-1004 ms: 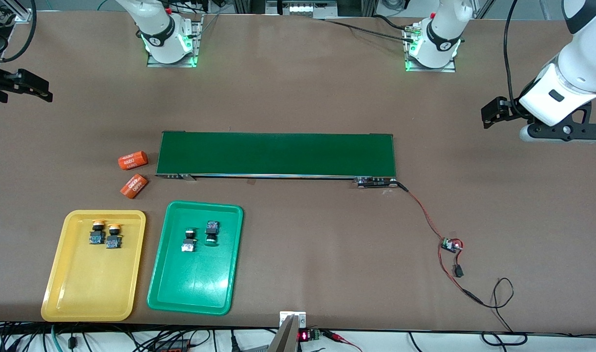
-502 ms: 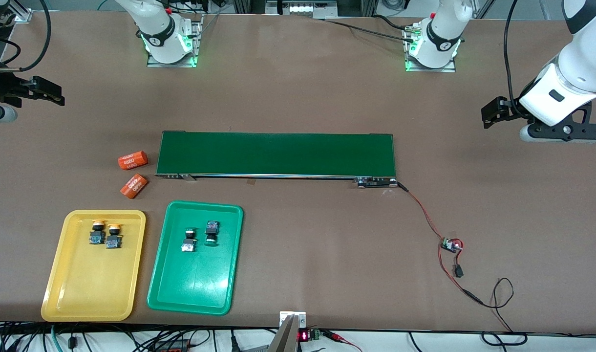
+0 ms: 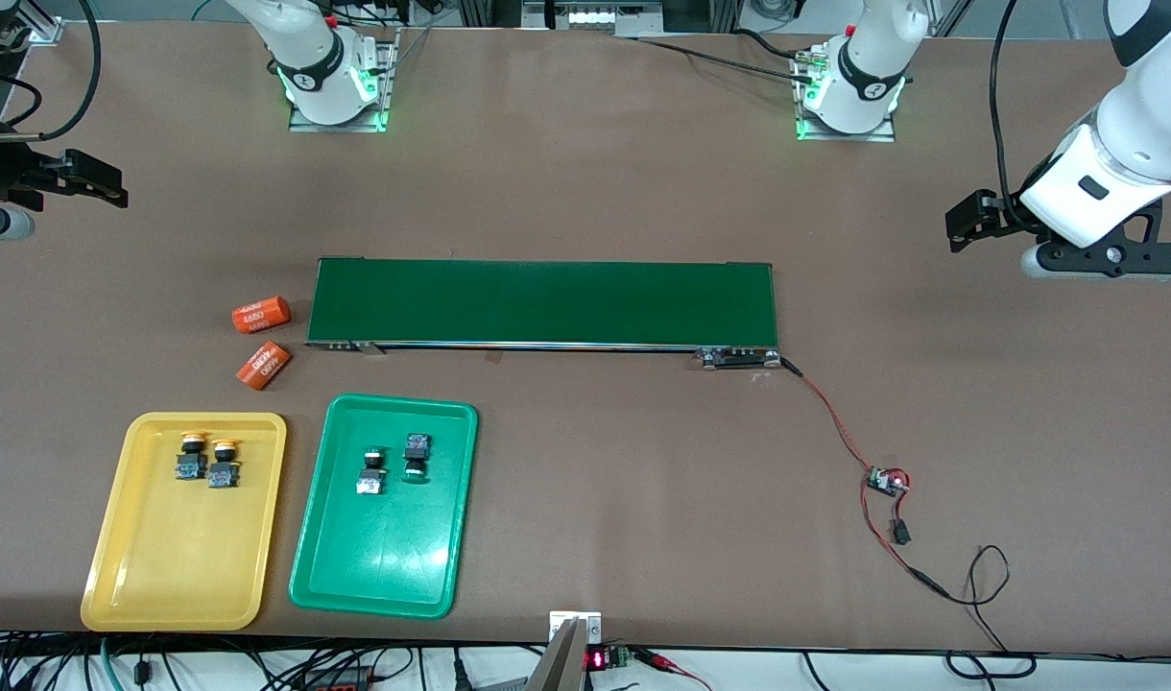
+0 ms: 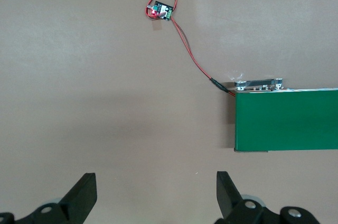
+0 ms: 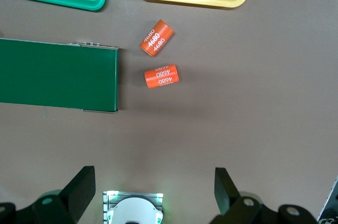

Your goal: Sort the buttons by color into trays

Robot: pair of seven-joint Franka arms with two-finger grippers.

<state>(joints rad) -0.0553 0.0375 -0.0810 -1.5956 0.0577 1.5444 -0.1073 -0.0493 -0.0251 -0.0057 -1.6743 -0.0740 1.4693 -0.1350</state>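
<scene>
Both arms look parked to me. The right gripper [image 3: 101, 187] hangs up over bare table at the right arm's end, fingers spread wide with nothing between them, and the left gripper [image 3: 960, 221] does the same over the left arm's end, also spread and empty. My guess is they're pulled out to the table's ends simply to stay clear of the work area, since there's nothing under either one to grab.

Moving inward, the long dark green belt [image 3: 544, 302] runs across the middle of the table with nothing on it. Two orange cylinders [image 3: 262, 314] lie loose just off the belt's end toward the right arm's side; they're not buttons, so it makes sense they're left out.

The sorted stuff sits by the table edge nearest the front camera, toward the right arm's corner. The yellow tray [image 3: 163, 576] holds both yellow-capped buttons [image 3: 192, 456] side by side, and the green tray [image 3: 374, 566] next to it holds both green-capped buttons [image 3: 371, 470]. Colors match trays, so I'd call the job done.
</scene>
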